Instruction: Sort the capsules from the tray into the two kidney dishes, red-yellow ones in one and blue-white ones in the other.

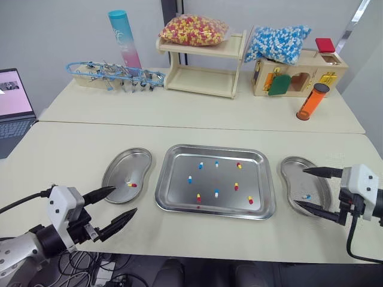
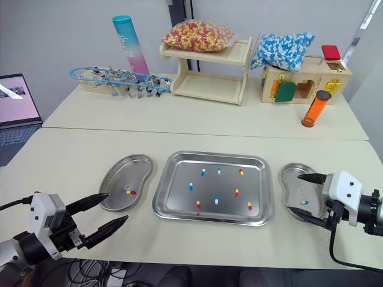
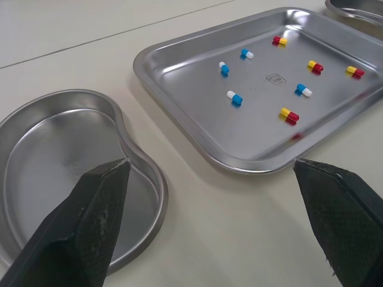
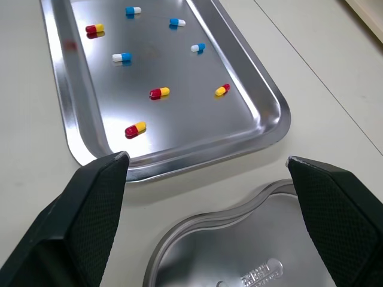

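Both black two-fingered grippers sit closest to the viewer, at the near edge of a pale table (image 1: 72,143). The left gripper (image 1: 124,199) is poised just in front of the left kidney-shaped steel dish (image 1: 122,162), its fingers spread wide and holding nothing. The right gripper (image 1: 301,187) hangs over the near part of the right kidney-shaped steel dish (image 1: 291,173), also spread wide and empty.

Between the two dishes lies a shiny rectangular steel tray (image 1: 215,147). The capsules to be sorted are scattered across its floor, well apart from one another: four red-yellow capsules (image 1: 250,200) and four blue-white capsules (image 1: 216,192). A lone red-yellow capsule (image 1: 132,185) lies in the left dish, and a lone blue-white capsule (image 1: 306,196) lies in the right dish, so most of the sorting looks undone.

Each capsule is probably very light, with a smooth, thin shell that is likely to roll or skid on the polished metal and to dent under a hard squeeze. The safest hold seems to be from above, with the fingertips straddling the capsule's short width at its middle seam and closing gently — pinching near a rounded end could make it shoot out sideways.
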{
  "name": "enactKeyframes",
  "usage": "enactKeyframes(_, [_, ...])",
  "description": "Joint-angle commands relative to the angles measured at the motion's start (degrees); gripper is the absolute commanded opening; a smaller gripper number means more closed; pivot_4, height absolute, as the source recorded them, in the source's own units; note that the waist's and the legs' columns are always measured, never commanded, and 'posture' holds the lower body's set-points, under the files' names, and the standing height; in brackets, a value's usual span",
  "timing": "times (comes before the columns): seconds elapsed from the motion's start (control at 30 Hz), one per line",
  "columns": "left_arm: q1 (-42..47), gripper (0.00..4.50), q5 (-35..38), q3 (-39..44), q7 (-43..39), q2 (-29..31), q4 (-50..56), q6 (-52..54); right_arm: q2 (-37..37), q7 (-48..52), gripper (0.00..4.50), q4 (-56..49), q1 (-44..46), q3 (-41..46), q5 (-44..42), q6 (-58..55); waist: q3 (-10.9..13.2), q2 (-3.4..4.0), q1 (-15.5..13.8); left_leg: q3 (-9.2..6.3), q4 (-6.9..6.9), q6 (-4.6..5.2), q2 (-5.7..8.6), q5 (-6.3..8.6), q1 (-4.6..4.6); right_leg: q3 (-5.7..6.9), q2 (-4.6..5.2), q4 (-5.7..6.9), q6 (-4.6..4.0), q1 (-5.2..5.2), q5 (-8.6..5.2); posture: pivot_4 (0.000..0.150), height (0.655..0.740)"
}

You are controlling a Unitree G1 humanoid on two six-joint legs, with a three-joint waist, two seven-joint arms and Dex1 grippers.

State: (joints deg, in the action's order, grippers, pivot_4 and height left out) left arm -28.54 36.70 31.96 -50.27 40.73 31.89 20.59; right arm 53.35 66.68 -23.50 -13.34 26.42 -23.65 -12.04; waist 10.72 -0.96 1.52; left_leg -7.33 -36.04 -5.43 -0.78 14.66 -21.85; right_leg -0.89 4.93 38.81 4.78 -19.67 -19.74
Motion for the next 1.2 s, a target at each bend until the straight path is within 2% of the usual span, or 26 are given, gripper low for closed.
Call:
enactKeyframes(0.03, [-0.7,4.5,-2.0,2.0,1.5,-1.1,-0.2,-1.6,-0.9,2.0,4.46,3.9,-2.1,3.4,0.3,5.3,0.0,0.0,0.0,0.01,0.01,0.0,0.0,0.0,0.01,-0.01,0.0,0.0,0.0,0.0,0.0,0.15,0.74])
enactKeyframes(0.23, [-2.5,4.5,-4.6,2.2,4.0,-3.5,-0.1,-2.5,-3.7,2.9,4.46,11.7,-8.9,7.8,2.9,14.0,0.0,-0.01,0.1,0.02,0.02,0.0,0.0,0.0,0.04,-0.02,0.0,0.0,0.0,0.03,0.0,0.15,0.74])
enactKeyframes(0.43, [-4.3,4.5,-2.8,4.2,2.5,-3.9,-2.1,-1.3,-4.9,4.2,4.46,16.7,-11.6,9.1,2.2,21.2,0.0,0.02,0.4,0.05,0.04,0.0,-0.01,0.0,0.11,-0.05,0.0,0.0,-0.02,0.06,-0.01,0.15,0.74])
enactKeyframes(0.9, [-7.8,4.5,-1.0,5.0,6.3,-6.5,3.7,1.4,-4.1,2.1,4.46,9.2,-10.0,5.1,-0.6,14.8,0.0,-0.01,0.2,0.05,0.02,0.0,-0.01,0.01,0.09,-0.05,0.0,-0.02,-0.01,0.08,-0.01,0.15,0.74])
enactKeyframes(1.2, [-9.8,4.5,-0.3,5.1,7.5,-8.0,5.6,1.6,-2.8,0.7,4.46,5.8,-5.2,2.2,-1.8,9.1,0.0,-0.01,0.2,0.04,0.01,-0.01,0.0,0.01,0.09,-0.04,0.0,-0.03,-0.01,0.09,-0.01,0.15,0.74])
